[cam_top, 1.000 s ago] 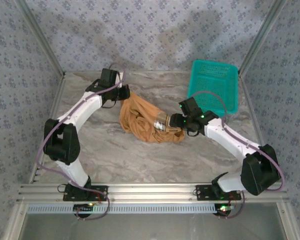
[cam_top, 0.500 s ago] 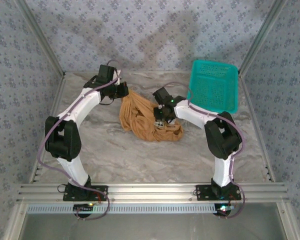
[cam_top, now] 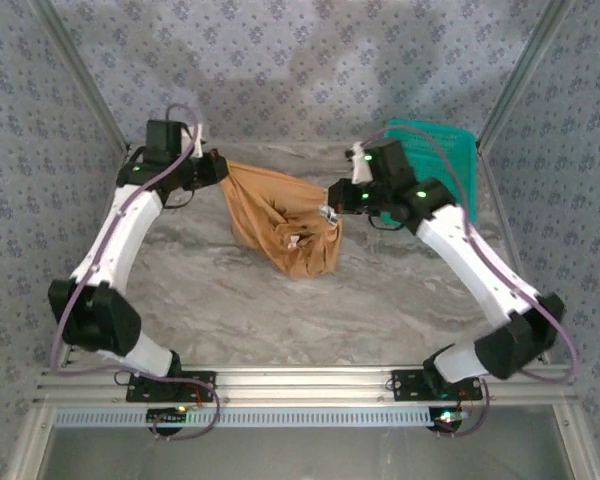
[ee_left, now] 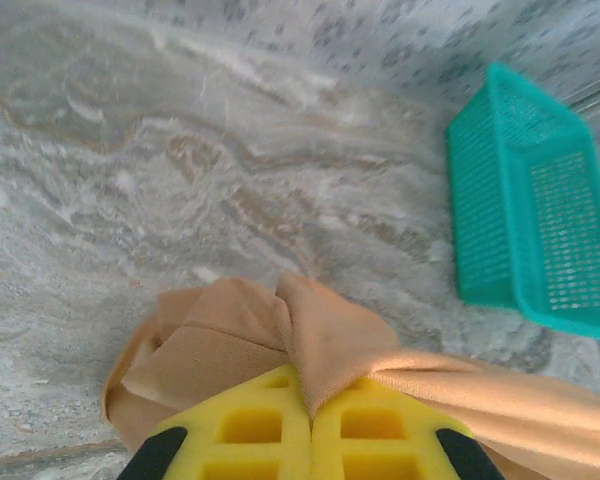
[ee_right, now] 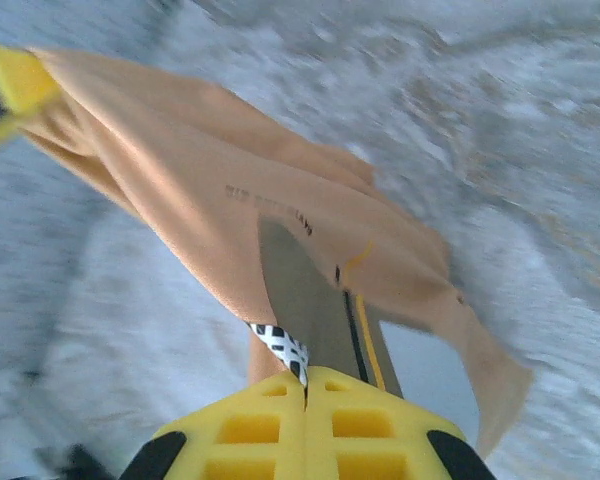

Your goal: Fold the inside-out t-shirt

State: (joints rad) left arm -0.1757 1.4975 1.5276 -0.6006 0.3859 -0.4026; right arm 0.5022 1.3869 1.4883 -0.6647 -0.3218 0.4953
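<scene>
**A:** Both arms have risen since a second ago. The inside-out t-shirt point(cam_top: 280, 215), which was bunched on the surface point(cam_top: 280, 320) then, now hangs stretched between them.

**B:** How is the left hand point(cam_top: 218, 168)?

**A:** Pinched tight on a tan fold at the shirt's far-left corner. In the left wrist view the yellow pads point(ee_left: 290, 400) meet with cloth squeezed between them.

**B:** And the right hand point(cam_top: 332, 205)?

**A:** Closed too, clamped on the shirt's right edge. Its wrist view shows it gripping fabric right beside a black-and-white patterned tag point(ee_right: 280, 347).

**B:** Where does the shirt sit?

**A:** Over the back middle of the surface. The top edge is taut between the two hands and the rest sags into a crumpled point. I cannot tell whether the tip touches the marble. A small whitish patch point(cam_top: 293, 242) shows low on it.

**B:** Anything else?

**A:** A teal basket point(cam_top: 450, 150) stands in the far right corner, partly behind the right arm.
</scene>
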